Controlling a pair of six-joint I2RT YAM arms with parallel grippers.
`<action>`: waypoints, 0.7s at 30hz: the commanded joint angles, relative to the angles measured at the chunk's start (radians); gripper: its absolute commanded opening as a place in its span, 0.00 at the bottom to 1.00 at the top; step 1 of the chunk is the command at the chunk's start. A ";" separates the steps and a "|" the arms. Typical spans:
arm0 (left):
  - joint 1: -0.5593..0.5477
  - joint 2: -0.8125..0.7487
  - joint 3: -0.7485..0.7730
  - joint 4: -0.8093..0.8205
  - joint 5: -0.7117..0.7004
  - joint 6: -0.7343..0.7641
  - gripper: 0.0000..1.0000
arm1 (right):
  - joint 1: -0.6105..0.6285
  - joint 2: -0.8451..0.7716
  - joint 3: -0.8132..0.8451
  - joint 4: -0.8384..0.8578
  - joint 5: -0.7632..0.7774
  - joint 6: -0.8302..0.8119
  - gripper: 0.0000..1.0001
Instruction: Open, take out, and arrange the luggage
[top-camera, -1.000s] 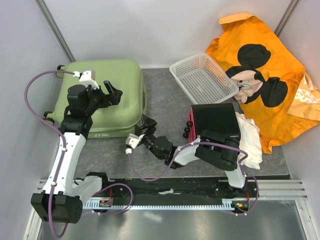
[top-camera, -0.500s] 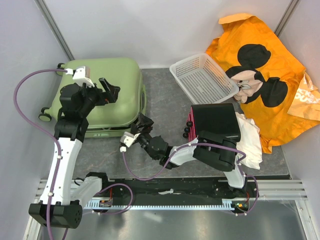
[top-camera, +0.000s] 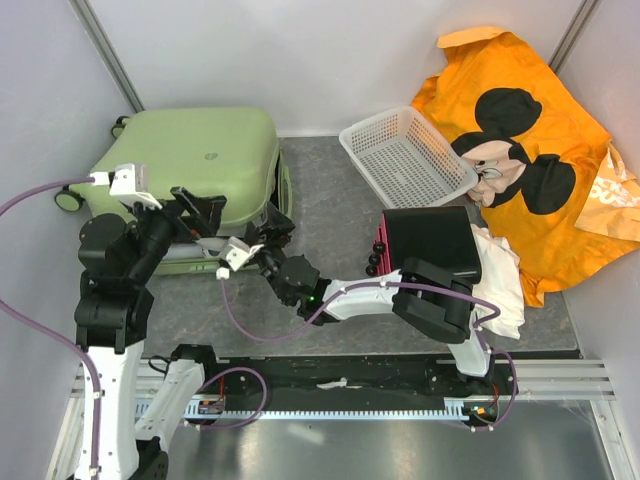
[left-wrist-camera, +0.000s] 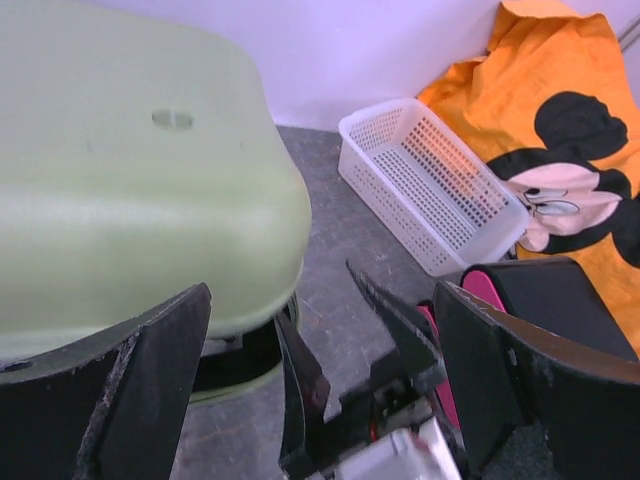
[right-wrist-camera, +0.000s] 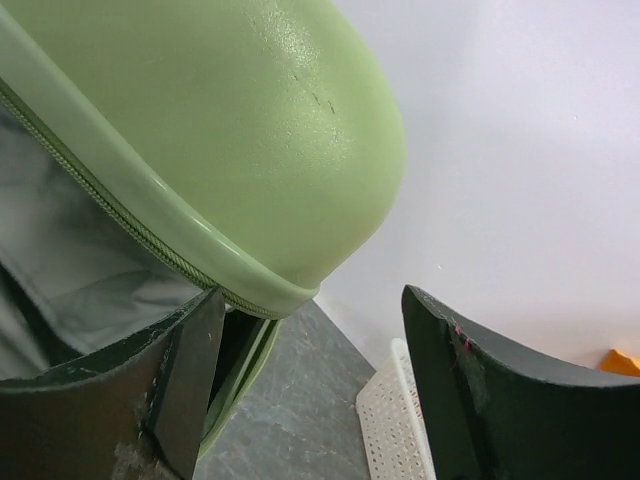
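**Green suitcase open a crack at the back left**

The luggage (top-camera: 190, 160) is a big pale green suitcase. It lies flat at the far left of the grey table (top-camera: 330, 200), close to the back wall. Its small black wheels (top-camera: 68, 200) stick out on the left side. The lid is lifted a little on the side that faces the middle of the table. The right wrist view shows a gap under the lid's rim. A zip runs along the rim, and grey cloth lining (right-wrist-camera: 80, 260) shows inside.

The right gripper (top-camera: 262, 238) reaches across to the near right corner of the suitcase. Its two fingers are apart and hold nothing. One finger (right-wrist-camera: 190, 370) sits right under the lid's rim. I cannot tell if it touches the rim.

The left gripper (top-camera: 205, 212) hangs over the near edge of the suitcase, just beside the right one. Its fingers are spread wide apart, and nothing is in them.

A white mesh basket (top-camera: 405, 155) sits near the back of the table, to the right of the suitcase. A black box with pink drawers (top-camera: 430, 240) stands closer to the front. A white cloth (top-camera: 500, 280) lies just beside the box. A big orange cloth with a cartoon mouse (top-camera: 530, 130) covers the far right corner.
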 joint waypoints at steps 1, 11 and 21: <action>-0.002 -0.031 -0.038 -0.106 0.044 -0.057 0.98 | -0.059 -0.047 0.161 0.096 0.021 0.025 0.78; -0.002 -0.089 -0.139 -0.165 0.004 -0.065 0.92 | -0.129 -0.030 0.307 -0.036 0.036 0.091 0.79; -0.002 -0.185 -0.196 -0.148 -0.045 -0.095 0.93 | -0.175 -0.034 0.391 -0.136 0.013 0.143 0.80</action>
